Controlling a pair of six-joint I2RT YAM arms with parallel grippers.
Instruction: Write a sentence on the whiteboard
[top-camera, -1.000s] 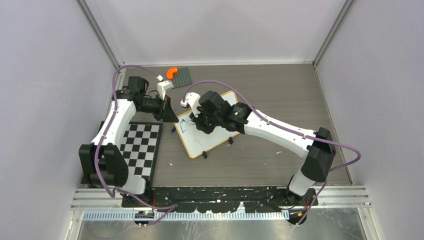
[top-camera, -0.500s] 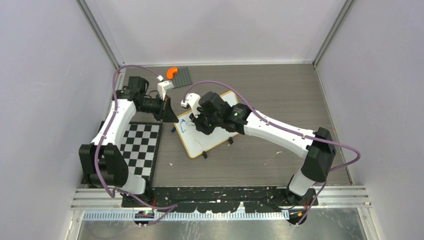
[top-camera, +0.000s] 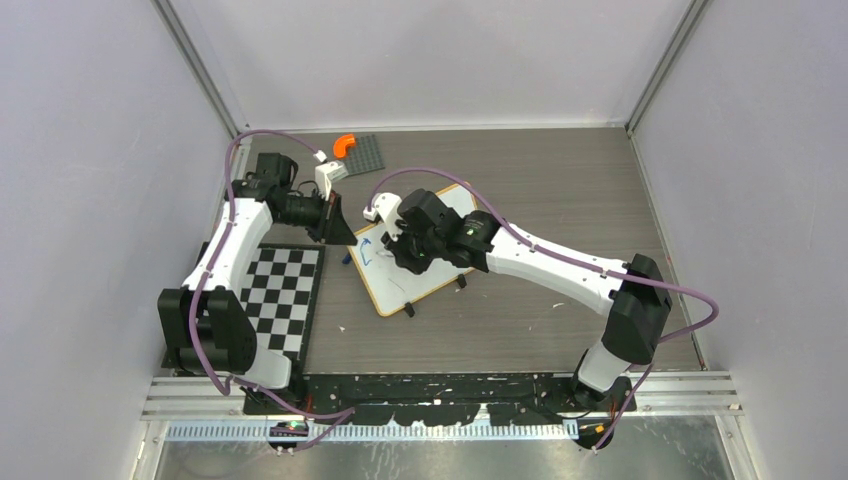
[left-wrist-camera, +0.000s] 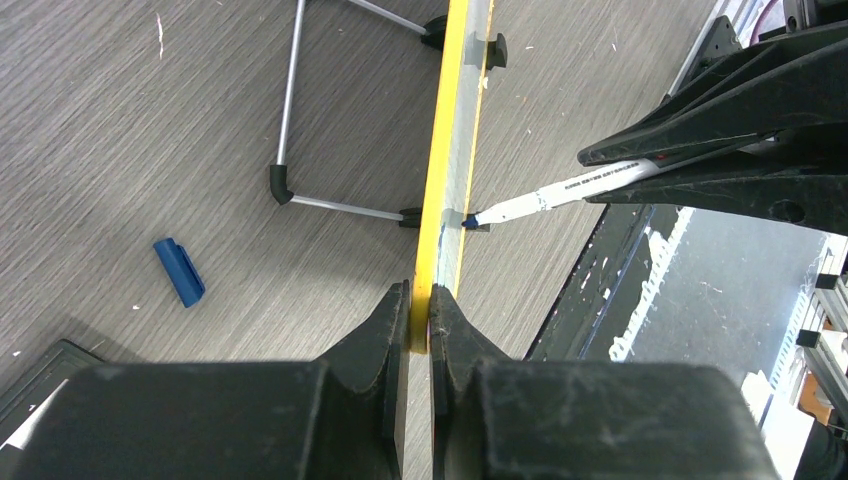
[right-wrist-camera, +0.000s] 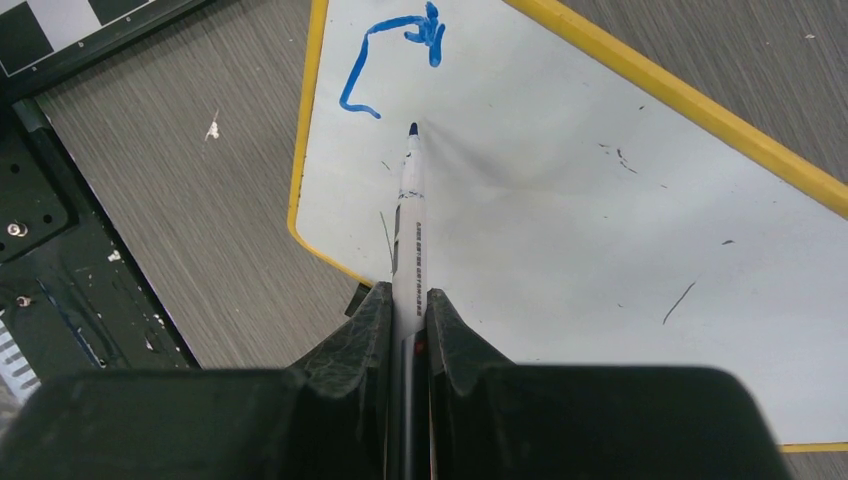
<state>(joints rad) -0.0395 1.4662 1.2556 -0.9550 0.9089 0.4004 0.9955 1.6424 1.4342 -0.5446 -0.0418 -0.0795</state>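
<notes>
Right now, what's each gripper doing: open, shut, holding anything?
Left gripper: shut on the whiteboard, clamping its yellow edge.
Right gripper: shut on the marker.

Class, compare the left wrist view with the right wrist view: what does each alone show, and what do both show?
Only the left wrist view: the left gripper shut on the yellow edge of the whiteboard, seen edge-on; a blue cap on the table; a wire stand behind the board. Only the right wrist view: the board's white face with a blue stroke, and a corner of the checkered mat. Both: the marker, held by the right gripper, its tip at the board.
</notes>
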